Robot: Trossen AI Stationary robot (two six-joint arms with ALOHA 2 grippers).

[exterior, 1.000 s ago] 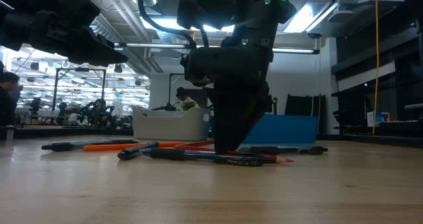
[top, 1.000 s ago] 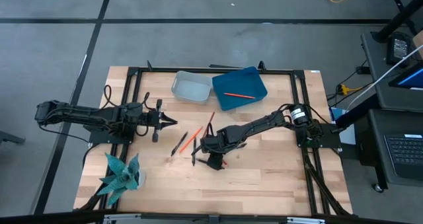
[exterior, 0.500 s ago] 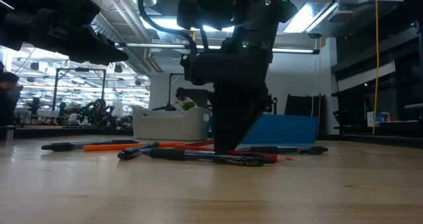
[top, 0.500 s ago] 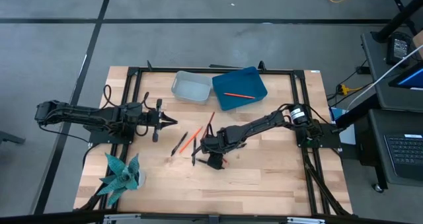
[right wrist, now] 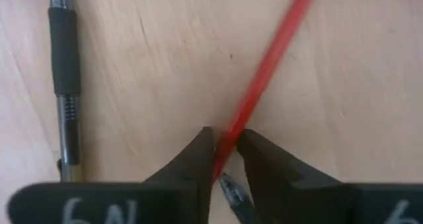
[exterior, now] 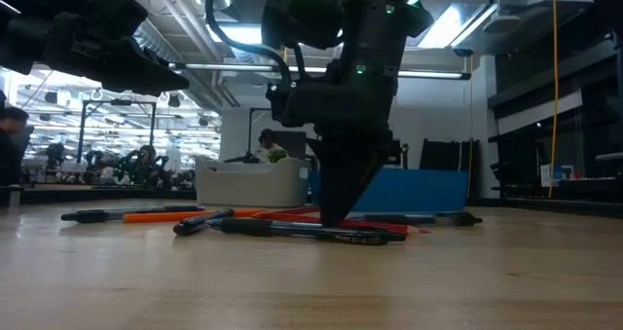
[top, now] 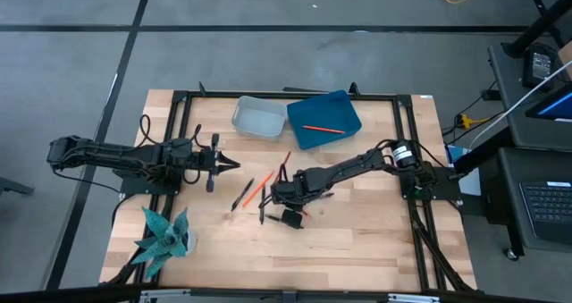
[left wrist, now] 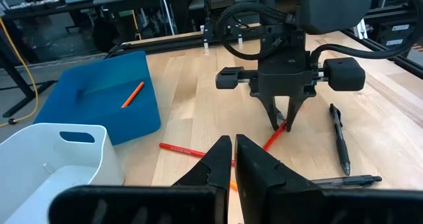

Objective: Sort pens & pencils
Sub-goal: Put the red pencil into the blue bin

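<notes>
My right gripper [top: 279,198] stands fingers-down on the middle of the table, shut on a red pencil [right wrist: 264,78]. Black pens lie around it: one beside the pencil [right wrist: 66,85], one on the near side [exterior: 311,231], one farther left [top: 242,194]. An orange pencil [top: 258,188] lies flat among them. Another red pencil [left wrist: 182,149] lies toward the bins. One pencil [top: 319,127] lies in the blue bin [top: 344,115]. My left gripper [top: 231,165] hovers shut over the table's left side, holding nothing. My right gripper pinches the red pencil near one end [right wrist: 228,141] between its two fingers. The fingers come from above, pointing down, and lie across the pencil. The pencil lies flat on the table, its long part running away from the fingers.
A white bin [top: 259,118] stands beside the blue bin at the table's far edge. A teal paper plant [top: 165,236] stands at the near left corner. Bare wood spreads along the near edge and to the right.
My right gripper has stayed where it was over the red pencil, rolled slightly about its pointing line, and its fingers have closed in on the pencil. The pencil and pens lie where they lay.
</notes>
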